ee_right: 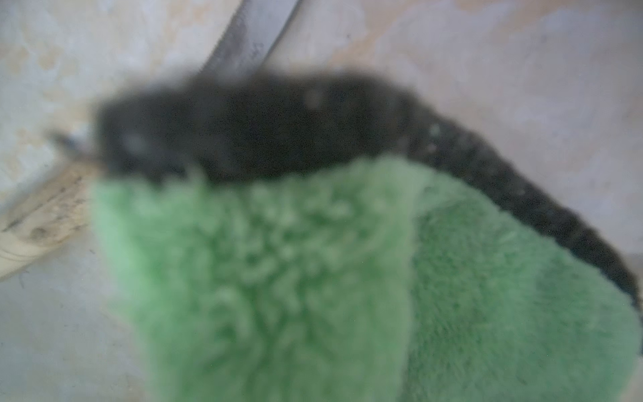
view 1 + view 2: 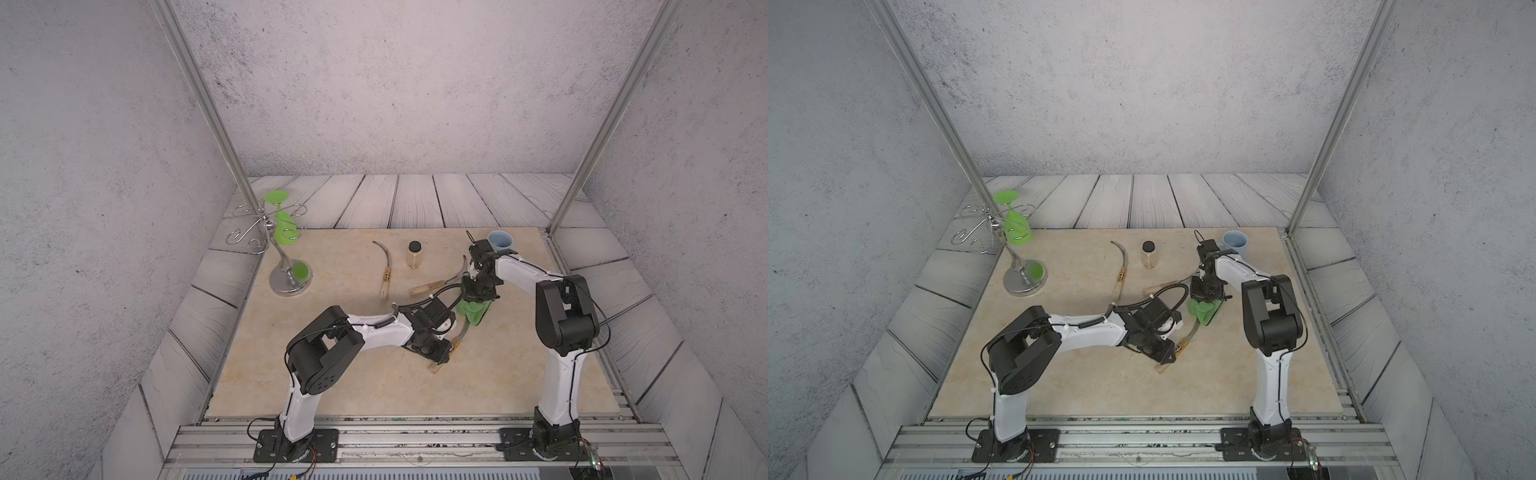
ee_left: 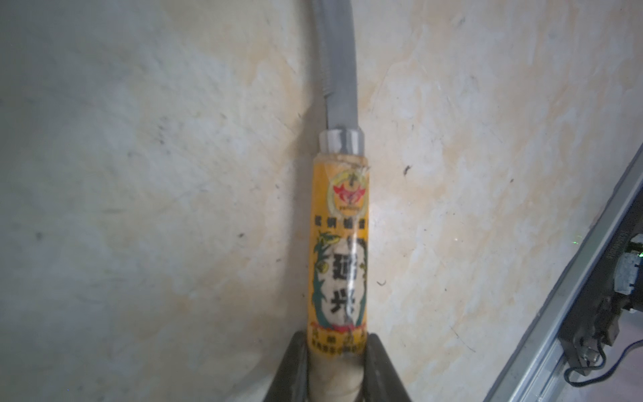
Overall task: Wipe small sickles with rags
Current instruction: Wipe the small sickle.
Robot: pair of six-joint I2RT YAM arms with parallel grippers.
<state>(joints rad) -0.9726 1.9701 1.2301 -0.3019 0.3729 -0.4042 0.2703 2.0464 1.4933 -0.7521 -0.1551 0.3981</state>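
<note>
The left tool (image 3: 335,348) clamps one sickle (image 3: 339,243) by its handle, likely steadying it so the right tool (image 2: 476,296), pinching the green rag (image 2: 471,312), can wipe the blade (image 3: 339,69) ahead.

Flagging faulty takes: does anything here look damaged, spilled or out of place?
Nothing spilled or toppled; the jar and mug stand upright. Only the yellow label on the held sickle looks scuffed and torn near the blade end.
</note>
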